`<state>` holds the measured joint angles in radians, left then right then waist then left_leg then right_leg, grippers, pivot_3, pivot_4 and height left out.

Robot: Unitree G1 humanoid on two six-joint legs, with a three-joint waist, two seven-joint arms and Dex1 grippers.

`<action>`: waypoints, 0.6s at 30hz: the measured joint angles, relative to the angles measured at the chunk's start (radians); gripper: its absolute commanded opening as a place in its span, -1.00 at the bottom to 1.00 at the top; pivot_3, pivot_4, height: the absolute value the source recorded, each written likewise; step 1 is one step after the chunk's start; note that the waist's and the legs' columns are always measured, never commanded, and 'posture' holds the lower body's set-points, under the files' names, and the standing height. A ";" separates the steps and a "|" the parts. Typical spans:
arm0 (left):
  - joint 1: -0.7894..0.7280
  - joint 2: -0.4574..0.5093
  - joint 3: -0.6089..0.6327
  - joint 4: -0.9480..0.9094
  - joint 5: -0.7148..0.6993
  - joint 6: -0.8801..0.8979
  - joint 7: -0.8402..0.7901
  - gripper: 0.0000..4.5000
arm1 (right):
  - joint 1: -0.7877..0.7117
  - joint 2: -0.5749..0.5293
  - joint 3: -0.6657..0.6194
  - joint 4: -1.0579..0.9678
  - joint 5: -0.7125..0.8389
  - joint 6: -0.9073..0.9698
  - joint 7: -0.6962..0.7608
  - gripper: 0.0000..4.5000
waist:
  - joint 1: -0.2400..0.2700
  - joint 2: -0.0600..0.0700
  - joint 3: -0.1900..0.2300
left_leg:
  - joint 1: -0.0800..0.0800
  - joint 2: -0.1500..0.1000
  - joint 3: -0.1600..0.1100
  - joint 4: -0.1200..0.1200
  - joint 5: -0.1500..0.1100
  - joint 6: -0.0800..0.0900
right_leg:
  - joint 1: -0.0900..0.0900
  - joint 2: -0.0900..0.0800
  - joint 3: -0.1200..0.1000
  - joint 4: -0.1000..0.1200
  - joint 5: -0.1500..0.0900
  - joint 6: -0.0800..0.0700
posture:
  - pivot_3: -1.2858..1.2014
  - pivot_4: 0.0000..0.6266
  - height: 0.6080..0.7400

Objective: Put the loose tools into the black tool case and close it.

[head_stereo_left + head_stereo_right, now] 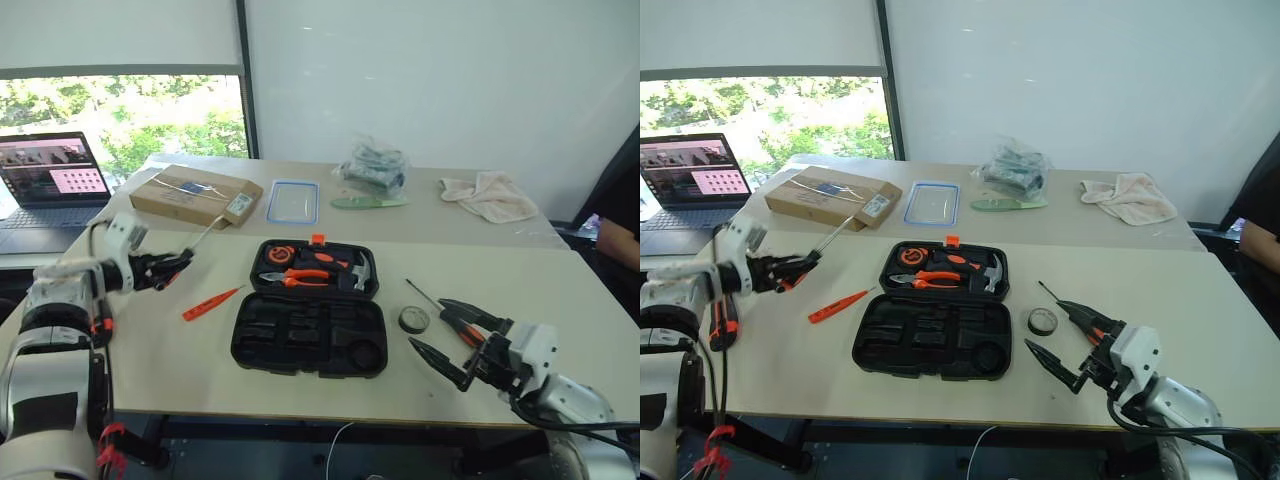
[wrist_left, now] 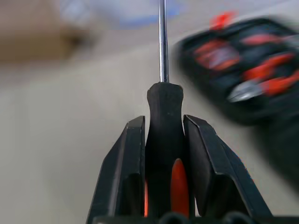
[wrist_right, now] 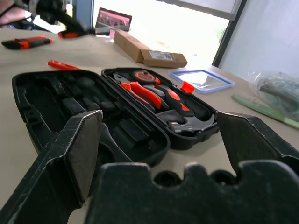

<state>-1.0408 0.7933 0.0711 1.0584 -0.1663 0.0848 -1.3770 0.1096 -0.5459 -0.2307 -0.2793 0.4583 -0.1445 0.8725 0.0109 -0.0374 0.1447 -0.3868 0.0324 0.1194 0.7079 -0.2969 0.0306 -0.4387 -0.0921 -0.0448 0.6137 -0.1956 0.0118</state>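
Case lies open mid-table, lid half toward the far side with pliers, hammer and tape measure seated; near half's recesses are bare. Orange latch sits on the far edge.

Left gripper is clenched on a screwdriver — handle between both fingers, shaft pointing out toward the cardboard box. It's held above the table, left of the case.

Right gripper has its fingers spread wide, nothing between them, hovering at the case's near right corner.

Loose bits:
- tester flat on the table, just left of the case, between it and the left gripper
- tape roll just right of the case
- second screwdriver beside the roll, partly under the right gripper's fingers
- knife on the table, well left of the case

Behind the case — clear lid with blue rim, plastic bag, cloth. Laptop far left. A person's arm shows at the right edge.
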 measured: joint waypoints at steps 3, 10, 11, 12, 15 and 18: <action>0.013 -0.049 -0.086 -0.180 0.009 -0.048 -0.155 -0.65 | 0.030 -0.022 -0.018 -0.007 0.002 0.003 0.010 1.00 | 0.002 0.000 0.000 | 0.000 0.000 -0.001 0.002 -0.001 0.001 | 0.001 0.000 0.001 0.000 0.000 0.000 | 0.03 -0.52 1.00; 0.112 -0.170 -0.308 -0.415 0.168 -0.152 -0.137 -0.65 | 0.064 -0.029 -0.022 -0.019 0.018 0.014 0.015 1.00 | -0.006 0.000 0.000 | 0.002 0.000 -0.006 0.005 -0.006 0.010 | 0.001 0.001 0.006 0.001 0.001 0.001 | 0.03 -0.52 1.00; 0.116 -0.182 -0.326 -0.417 0.183 -0.152 -0.120 -0.65 | 0.066 -0.029 -0.022 -0.026 0.018 0.018 0.012 1.00 | -0.007 0.000 0.000 | 0.002 0.000 -0.006 0.005 -0.006 0.011 | 0.001 0.001 0.006 0.002 0.001 0.001 | 0.03 -0.52 1.00; 0.119 -0.190 -0.335 -0.418 0.195 -0.153 -0.112 -0.65 | 0.066 -0.029 -0.022 -0.035 0.018 0.021 0.010 1.00 | -0.007 0.000 0.000 | 0.002 0.000 -0.006 0.006 -0.006 0.011 | 0.001 0.001 0.006 0.002 0.001 0.001 | 0.03 -0.52 1.00; 0.119 -0.201 -0.364 -0.405 0.247 -0.195 -0.055 -0.65 | 0.069 -0.029 -0.022 -0.054 0.019 0.027 0.003 1.00 | -0.003 0.000 0.000 | 0.002 0.000 -0.007 0.006 -0.007 0.012 | 0.001 0.000 0.005 0.003 0.001 0.001 | 0.03 -0.52 1.00; 0.112 -0.228 -0.377 -0.354 0.278 -0.215 -0.006 -0.65 | 0.074 -0.028 -0.022 -0.069 0.020 0.038 -0.006 1.00 | 0.000 0.000 0.000 | 0.001 0.000 -0.007 0.007 -0.007 0.013 | 0.001 0.000 0.005 0.002 0.001 0.002 | 0.03 -0.52 1.00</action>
<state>-0.9288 0.5654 -0.3060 0.7046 0.1118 -0.1299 -1.3833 0.1832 -0.5742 -0.2523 -0.3479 0.4778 -0.1062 0.8666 0.0110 -0.0370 0.1448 -0.3858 0.0324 0.1125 0.7153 -0.3043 0.0437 -0.4377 -0.0918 -0.0396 0.6159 -0.1946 0.0138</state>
